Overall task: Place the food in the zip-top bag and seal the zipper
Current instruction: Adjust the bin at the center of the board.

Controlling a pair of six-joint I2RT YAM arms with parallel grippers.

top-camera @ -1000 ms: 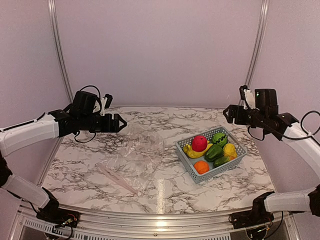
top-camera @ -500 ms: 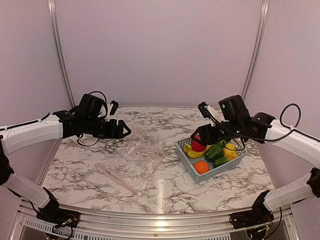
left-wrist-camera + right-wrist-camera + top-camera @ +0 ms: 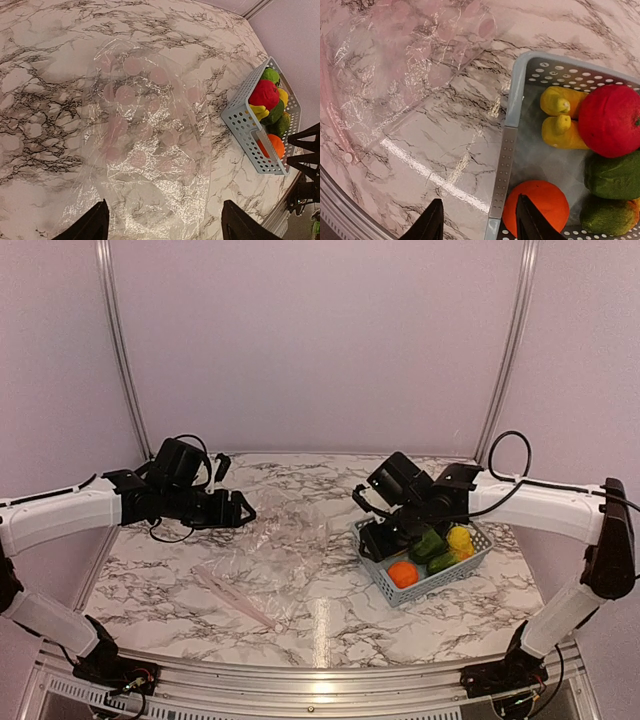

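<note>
Your left claw (image 3: 164, 227) hangs spread and empty over the bag (image 3: 145, 150) lying on the table (image 3: 40, 60), while your right claw (image 3: 479, 222), also spread and empty, hovers over the near wall of the basket (image 3: 506, 150) holding the food (image 3: 607, 120), just beside the bag.

The room was lit softly and evenly from above, with a lilac cast over the walls. The glossy desk (image 3: 480, 610) threw back a pale streak near its front edge, and the right wrist view caught similar glare as a thin white bar. The zip-top bag (image 3: 145, 150) sparkled with small white glints along its creases. Shadows were faint, only a soft one hugging the basket (image 3: 450, 575). The top view looked slightly soft. Both wrist views were sharp, though the left gripper (image 3: 164, 222) and right gripper (image 3: 480, 220) showed as black shapes without detail.
</note>
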